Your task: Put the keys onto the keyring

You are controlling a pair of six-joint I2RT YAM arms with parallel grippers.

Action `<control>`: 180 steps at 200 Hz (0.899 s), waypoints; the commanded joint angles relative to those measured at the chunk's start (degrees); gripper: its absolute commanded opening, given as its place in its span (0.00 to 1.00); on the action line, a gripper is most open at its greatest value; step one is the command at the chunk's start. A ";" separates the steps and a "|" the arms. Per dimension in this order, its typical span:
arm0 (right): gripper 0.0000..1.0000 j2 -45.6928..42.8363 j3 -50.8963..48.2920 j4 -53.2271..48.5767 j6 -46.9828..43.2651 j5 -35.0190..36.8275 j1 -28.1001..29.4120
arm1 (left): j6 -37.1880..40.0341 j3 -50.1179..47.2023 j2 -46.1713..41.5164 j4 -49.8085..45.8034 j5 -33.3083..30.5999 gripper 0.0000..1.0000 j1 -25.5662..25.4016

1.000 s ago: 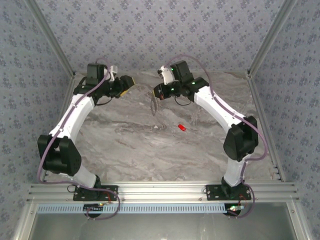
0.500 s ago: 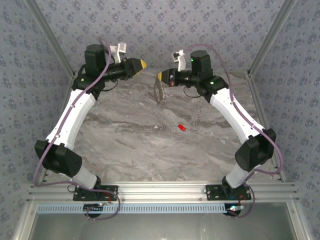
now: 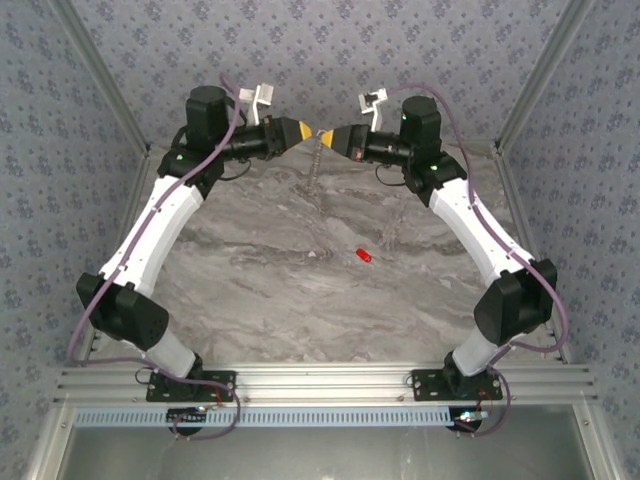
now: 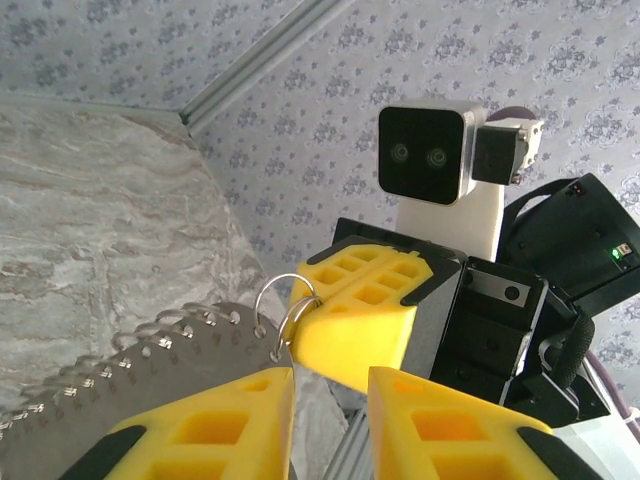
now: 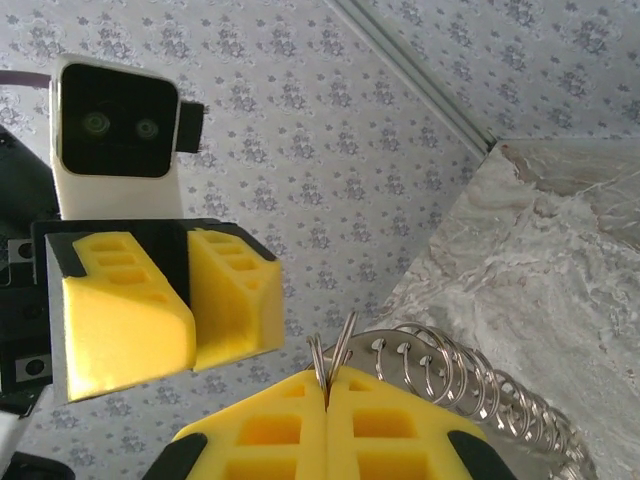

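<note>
The keyring [image 3: 317,163] is a grey metal plate carrying several small wire rings [image 5: 440,362]. It hangs above the back of the table from my right gripper [image 3: 326,139], which is shut on one end ring [image 5: 334,352]. My left gripper [image 3: 299,131] faces it tip to tip and is open, with the plate [image 4: 150,368] just beyond its left finger [image 4: 200,425] and nothing between the fingers. In the left wrist view the right gripper [image 4: 360,322] pinches the ring [image 4: 292,308]. The tiny red key [image 3: 364,256] lies on the marble, right of centre, far below both grippers.
The marble table [image 3: 260,290] is walled by patterned panels [image 3: 330,50] at the back and sides. Aluminium rails [image 3: 320,385] with both arm bases run along the near edge. Each wrist camera [image 4: 425,155] sits close to the other gripper.
Both arms have risen and swung toward the back wall until the grippers meet tip to tip. The keyring went up with the right gripper. The red key has not moved.
</note>
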 commanded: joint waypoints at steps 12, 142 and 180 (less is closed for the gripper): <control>0.00 -2.30 -0.56 1.60 0.50 -2.22 -0.03 | -1.00 1.51 1.00 4.60 1.10 0.29 -0.69; 0.00 -4.64 -2.45 0.45 -0.87 -0.37 1.98 | -0.94 1.33 2.41 5.73 1.54 0.33 -1.63; 0.00 -4.55 -2.62 0.05 -1.04 -0.02 2.13 | -0.63 1.24 2.15 6.12 2.42 0.31 -2.15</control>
